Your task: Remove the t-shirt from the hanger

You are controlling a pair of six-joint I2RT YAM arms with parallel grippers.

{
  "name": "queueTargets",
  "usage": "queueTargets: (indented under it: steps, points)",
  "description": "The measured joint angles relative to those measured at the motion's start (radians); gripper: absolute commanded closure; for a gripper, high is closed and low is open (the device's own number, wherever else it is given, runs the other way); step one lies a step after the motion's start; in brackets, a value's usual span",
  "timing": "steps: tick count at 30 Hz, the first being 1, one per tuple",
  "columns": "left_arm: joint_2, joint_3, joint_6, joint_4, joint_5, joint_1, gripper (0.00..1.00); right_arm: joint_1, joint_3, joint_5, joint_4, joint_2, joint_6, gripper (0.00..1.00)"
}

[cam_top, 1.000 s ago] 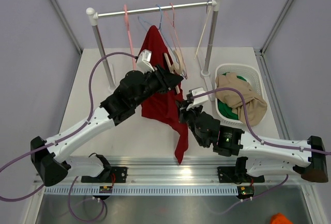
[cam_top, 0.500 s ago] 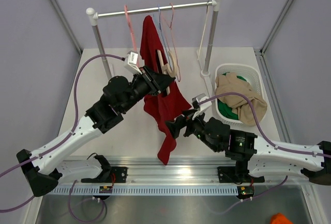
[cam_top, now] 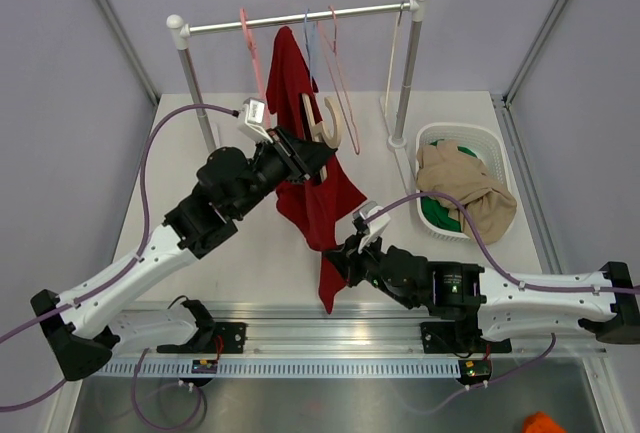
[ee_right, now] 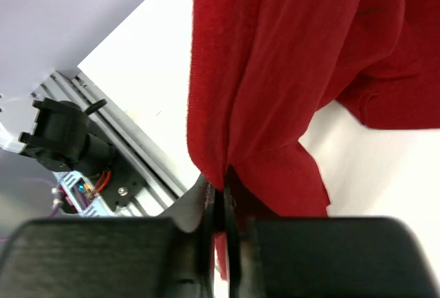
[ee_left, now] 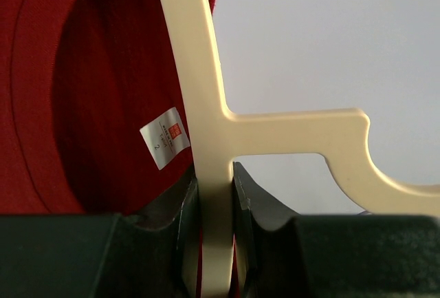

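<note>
Because the red t-shirt (cam_top: 318, 193) covers one arm of the cream hanger (ee_left: 203, 71), we cannot see how far it sits inside. We see the left gripper (ee_left: 215, 198) pinching a hanger arm and the right gripper (ee_right: 218, 205) pinching the shirt's lower fold above the table (cam_top: 250, 253). Compared with half a second ago, the right gripper is slightly nearer the arm bases.

The hanger (ee_left: 206, 105) runs off the top and right edges of the left wrist view. Print on the label (ee_left: 165, 137) inside the shirt (ee_left: 89, 105) is too small to read. In the basket (cam_top: 458, 129), green cloth (cam_top: 435, 215) lies mostly buried under a tan garment (cam_top: 465, 188).
</note>
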Motion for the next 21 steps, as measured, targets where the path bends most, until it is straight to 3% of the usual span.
queueTargets:
  steps: [6, 11, 17, 21]
  points:
    - [-0.037, 0.0, 0.0, -0.006, 0.001, 0.002, 1.0, 0.039, -0.005, 0.021, -0.006, -0.011, 0.004, 1.0]
    - [-0.064, 0.027, 0.004, -0.029, 0.01, 0.019, 1.0, 0.141, -0.004, 0.027, -0.043, -0.012, 0.005, 1.0]
    - [-0.071, 0.074, -0.026, -0.052, 0.082, 0.111, 1.0, 0.31, -0.01, 0.12, -0.149, -0.02, 0.084, 1.0]
    - [-0.071, 0.099, -0.079, -0.056, 0.166, 0.163, 1.0, 0.357, -0.067, 0.197, -0.207, -0.071, 0.184, 1.0]
